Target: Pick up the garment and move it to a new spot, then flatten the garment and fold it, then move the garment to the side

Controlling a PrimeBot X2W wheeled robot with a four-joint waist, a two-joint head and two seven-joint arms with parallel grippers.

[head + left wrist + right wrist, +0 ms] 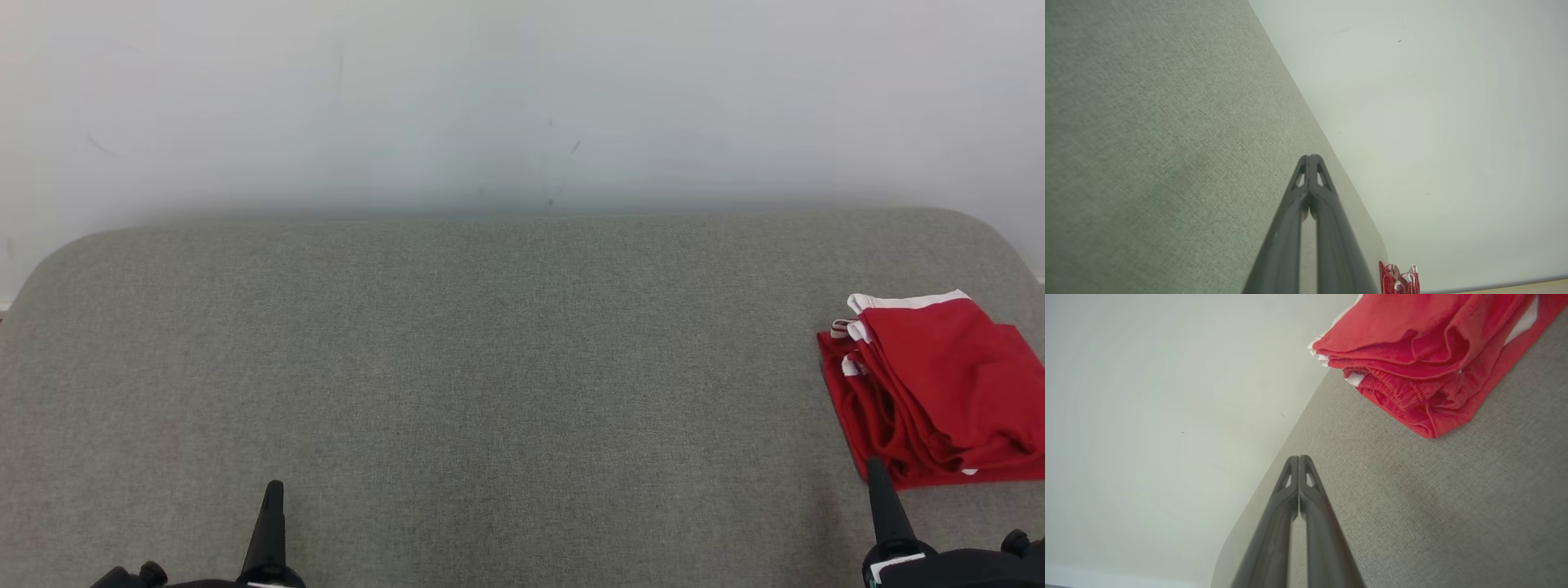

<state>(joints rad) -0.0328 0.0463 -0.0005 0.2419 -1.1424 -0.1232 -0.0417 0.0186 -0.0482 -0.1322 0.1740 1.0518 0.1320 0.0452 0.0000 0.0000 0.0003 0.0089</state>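
The garment [939, 384] is red with white trim, folded into a thick stack at the right end of the grey fabric surface [490, 367]. My right gripper [875, 465] is shut and empty, its tip just at the stack's near left corner. In the right wrist view the folded garment [1425, 347] lies ahead and to the upper right of the shut right gripper [1299, 458], apart from it. My left gripper [274, 486] is shut and empty at the lower left, far from the cloth. The left wrist view has the shut left gripper [1309, 157] and a corner of the garment [1398, 281].
A pale wall [522, 98] rises behind the grey surface's far edge. The surface has rounded far corners, and the garment lies close to the right edge.
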